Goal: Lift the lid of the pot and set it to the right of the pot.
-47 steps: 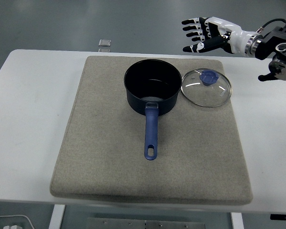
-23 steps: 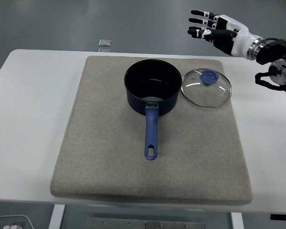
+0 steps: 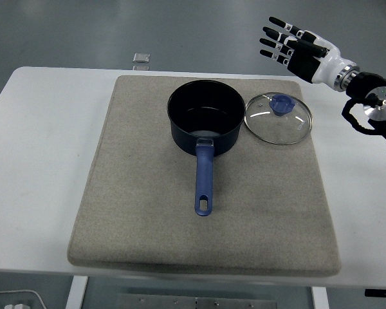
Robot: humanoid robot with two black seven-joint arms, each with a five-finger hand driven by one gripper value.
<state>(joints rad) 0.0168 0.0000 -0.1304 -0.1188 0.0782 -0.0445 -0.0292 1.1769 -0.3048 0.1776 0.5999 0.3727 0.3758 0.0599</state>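
A dark blue pot (image 3: 203,120) stands uncovered on the grey mat (image 3: 141,212), its blue handle (image 3: 204,180) pointing toward the near edge. The glass lid (image 3: 278,119) with a blue knob (image 3: 282,104) lies flat on the mat just right of the pot, its rim almost touching the pot's side. My right hand (image 3: 291,45) hovers in the air above and behind the lid, fingers spread and holding nothing. The left arm is out of view.
A small clear item (image 3: 141,60) lies at the table's far edge, behind the mat. Bare white table (image 3: 38,148) shows on both sides of the mat.
My right hand has risen and drawn back to the right, turning so the fingers point up and left. Pot and lid have not moved.
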